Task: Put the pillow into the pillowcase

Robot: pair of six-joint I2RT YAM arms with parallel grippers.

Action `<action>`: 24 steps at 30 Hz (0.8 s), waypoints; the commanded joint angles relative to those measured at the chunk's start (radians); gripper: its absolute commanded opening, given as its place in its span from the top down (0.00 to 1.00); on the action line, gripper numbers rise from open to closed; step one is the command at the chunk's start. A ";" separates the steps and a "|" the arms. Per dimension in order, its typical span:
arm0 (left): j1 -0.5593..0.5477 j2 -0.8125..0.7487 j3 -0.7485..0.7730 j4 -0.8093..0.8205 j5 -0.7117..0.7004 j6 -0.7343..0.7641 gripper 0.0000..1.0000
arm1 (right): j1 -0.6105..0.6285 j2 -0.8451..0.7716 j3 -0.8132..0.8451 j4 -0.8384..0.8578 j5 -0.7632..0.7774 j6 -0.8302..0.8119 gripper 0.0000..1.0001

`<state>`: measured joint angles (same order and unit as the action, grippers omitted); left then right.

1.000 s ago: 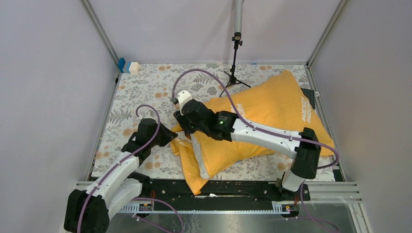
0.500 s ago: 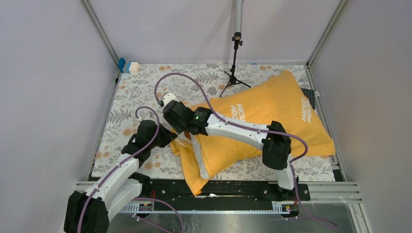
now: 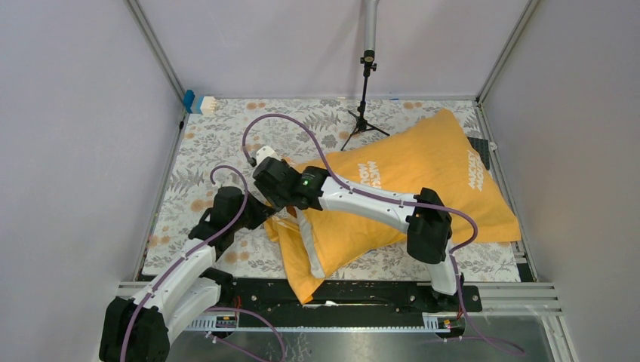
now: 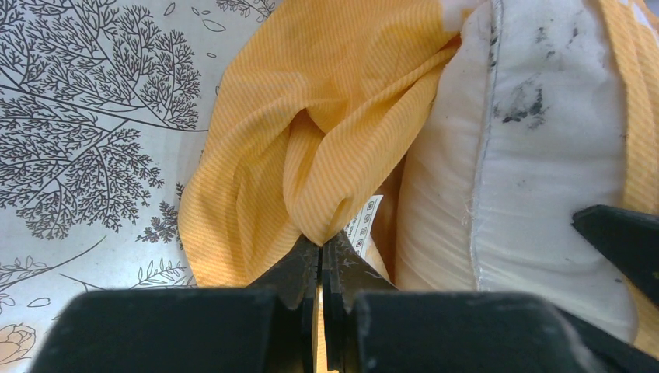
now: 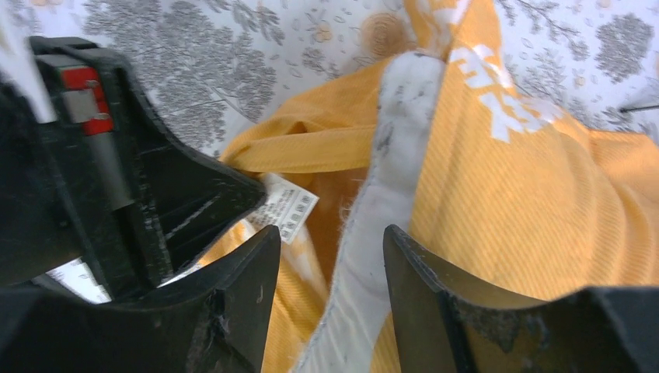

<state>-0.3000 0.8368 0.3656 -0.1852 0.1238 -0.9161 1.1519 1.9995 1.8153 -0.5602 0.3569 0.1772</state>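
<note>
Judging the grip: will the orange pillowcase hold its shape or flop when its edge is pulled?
Probably floppy: the pillowcase bunches into folds where the left gripper pinches it. Likely thin and light, since it drapes closely over the pillow.

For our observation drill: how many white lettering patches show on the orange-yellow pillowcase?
3 on the orange-yellow cloth pillowcase: one white lettering patch at its middle, another near its right end, a third by the white pillow's edge. More may be hidden.

We see an orange-yellow pillowcase [image 3: 423, 170] with white lettering, a white pillow [image 4: 528, 179] smudged with dark marks, and a pale tablecloth [image 3: 226, 139] printed with grey leaves and orange flowers.
</note>
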 commanded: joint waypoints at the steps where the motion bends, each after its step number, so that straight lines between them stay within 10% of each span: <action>1: 0.010 -0.018 0.010 0.042 -0.032 0.002 1.00 | 0.003 0.034 0.077 -0.118 0.133 0.018 0.40; 24: 0.010 -0.012 0.005 0.047 -0.030 -0.003 1.00 | 0.009 0.139 0.197 -0.111 0.299 -0.152 0.23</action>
<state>-0.2996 0.8368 0.3656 -0.1837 0.1230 -0.9173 1.1606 2.1193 1.9541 -0.6674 0.6174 0.0647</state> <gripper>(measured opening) 0.013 0.761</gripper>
